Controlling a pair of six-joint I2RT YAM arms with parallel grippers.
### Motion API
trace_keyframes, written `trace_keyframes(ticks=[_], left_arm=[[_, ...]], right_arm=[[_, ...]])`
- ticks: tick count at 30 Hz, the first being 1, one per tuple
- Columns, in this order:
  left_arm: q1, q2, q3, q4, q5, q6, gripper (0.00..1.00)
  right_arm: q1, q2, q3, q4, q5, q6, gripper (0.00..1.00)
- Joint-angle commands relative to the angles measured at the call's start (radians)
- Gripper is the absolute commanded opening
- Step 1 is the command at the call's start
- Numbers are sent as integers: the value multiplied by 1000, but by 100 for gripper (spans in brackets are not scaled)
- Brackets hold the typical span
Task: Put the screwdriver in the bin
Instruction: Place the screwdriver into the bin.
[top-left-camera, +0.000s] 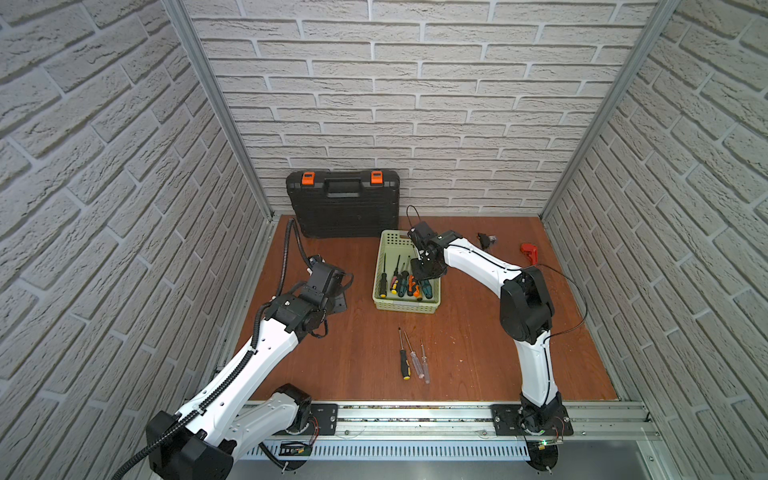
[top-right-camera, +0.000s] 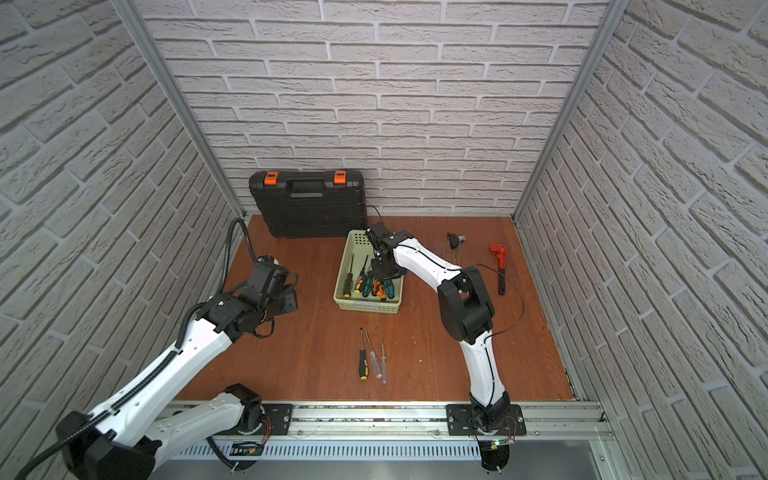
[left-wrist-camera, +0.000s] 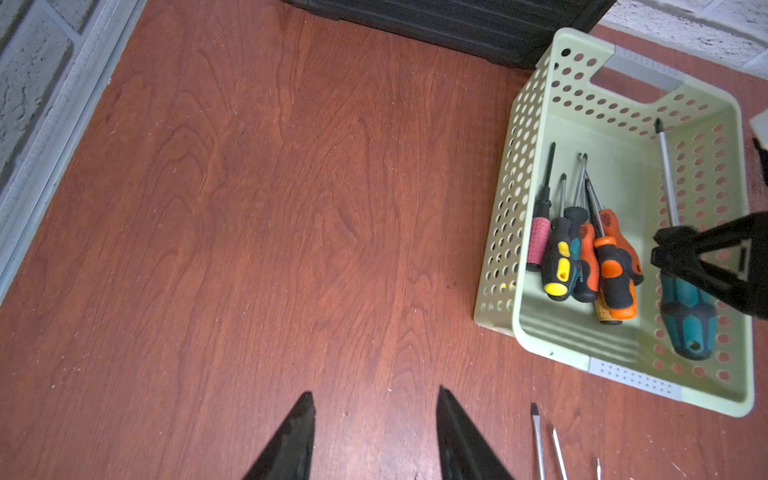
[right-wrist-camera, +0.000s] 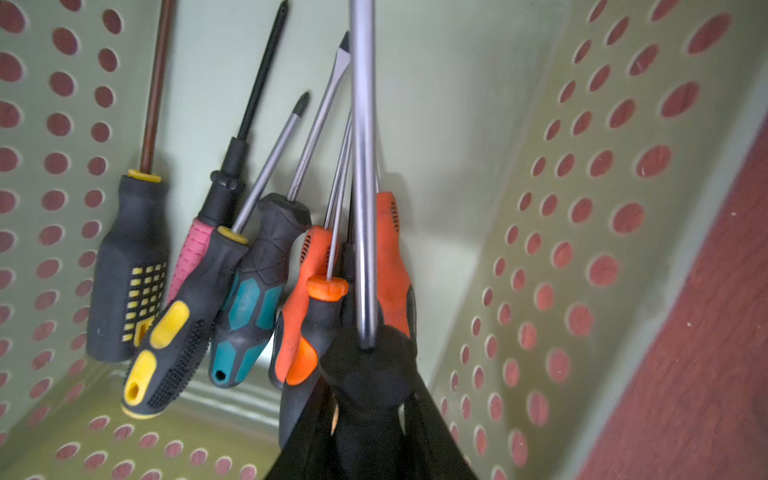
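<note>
Screwdriver (left-wrist-camera: 688, 320) clamped in right end effector (left-wrist-camera: 667, 253) inside bin (left-wrist-camera: 505, 232).

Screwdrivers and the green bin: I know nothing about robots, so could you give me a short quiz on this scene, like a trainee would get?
1. True or false: the right gripper grips a teal screwdriver over the bin.
2. How many loose screwdrivers lie on the table outside the bin? A two, B three, C five.
3. Fill in: the left gripper has its jaws ____, with nothing between them.
Key: 1 true; 2 B; 3 open.
</note>
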Motion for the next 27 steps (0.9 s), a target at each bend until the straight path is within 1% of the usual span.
trace_keyframes(ticks=[1,7,9,11,13,21,27], left_arm=[[6,-9,-6,13,-19,6,48],[8,-10,-9,18,-22,11,49],[9,-8,-12,20,-26,9,49],[10,-1,-12,20,-26,10,49],[11,7,-5,16,-26,13,49],[15,-1,-11,18,-31,14,49],[19,-4,-11,17,-31,6,49]], right_arm=[[-3,4,41,-27,35,-18,8],[-3,22,57,-58,74,-24,9],[-3,22,56,-64,77,-27,10],[-3,22,53,-64,76,-26,15],[-3,29,53,-65,77,-26,16],[-1,49,46,-59,47,-26,17],[-1,60,45,-57,47,-34,22]])
